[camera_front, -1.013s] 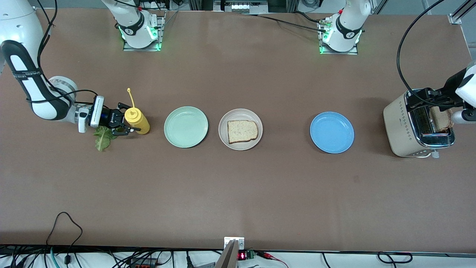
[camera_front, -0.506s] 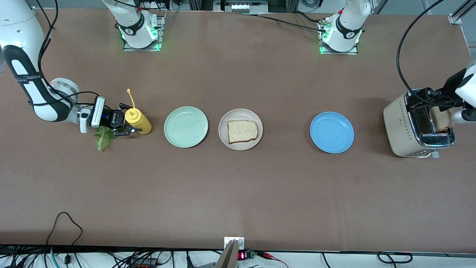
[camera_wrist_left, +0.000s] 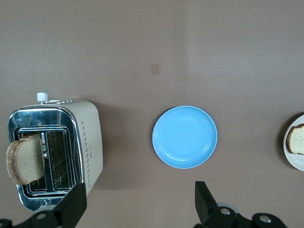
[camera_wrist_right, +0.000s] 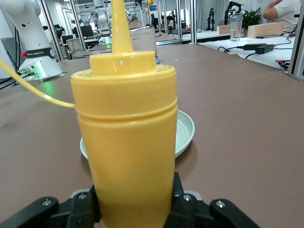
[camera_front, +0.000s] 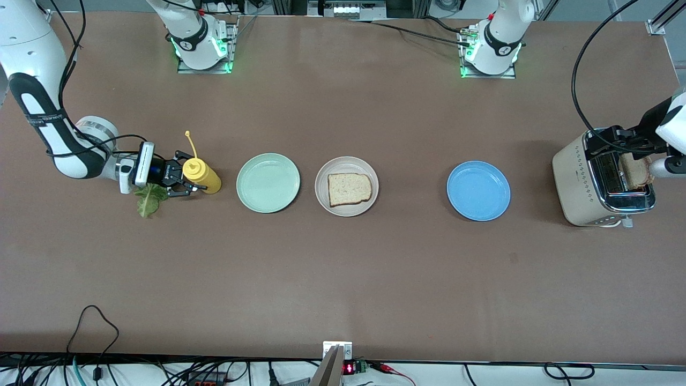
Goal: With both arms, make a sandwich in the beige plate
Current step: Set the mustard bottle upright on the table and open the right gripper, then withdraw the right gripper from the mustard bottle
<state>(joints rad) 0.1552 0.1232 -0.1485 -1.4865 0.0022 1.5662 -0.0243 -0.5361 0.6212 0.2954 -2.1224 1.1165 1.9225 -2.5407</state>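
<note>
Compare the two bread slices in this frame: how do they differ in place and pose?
The bread slice on the beige plate lies flat, whole face showing; the bread slice in the toaster stands on edge, partly sunk in a slot. The first rests on the beige plate mid-table; the second sits in the toaster at the left arm's end of the table. Both are light brown with darker crusts, and neither is held.

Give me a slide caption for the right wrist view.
Right end effector grips a yellow plastic squeeze bottle beside the round mint-green plate.

Mustard bottle (camera_front: 201,177) (upright) beside mint-green plate (camera_front: 268,183)
</note>
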